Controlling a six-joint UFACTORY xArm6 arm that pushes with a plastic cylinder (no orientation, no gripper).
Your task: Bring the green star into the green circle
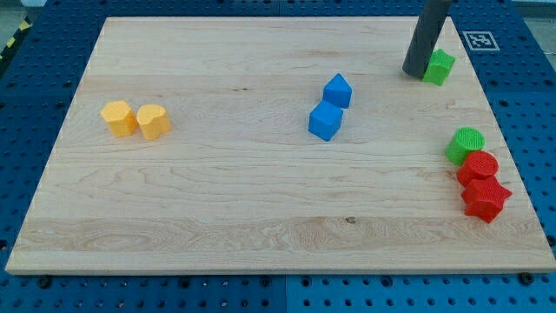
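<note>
The green star [440, 66] lies near the board's top right corner. My tip [414, 72] rests on the board right at the star's left side, touching or almost touching it. The green circle [466, 144] lies at the right edge of the board, below the star and well apart from it. The dark rod rises from the tip out of the view's top.
A red circle [479, 167] touches the green circle's lower side, and a red star [485, 198] sits just below it. Two blue blocks [337, 90] [325, 121] lie mid-board. Two orange blocks [118, 117] [153, 121] lie at the left. The wooden board's right edge [521, 156] is close.
</note>
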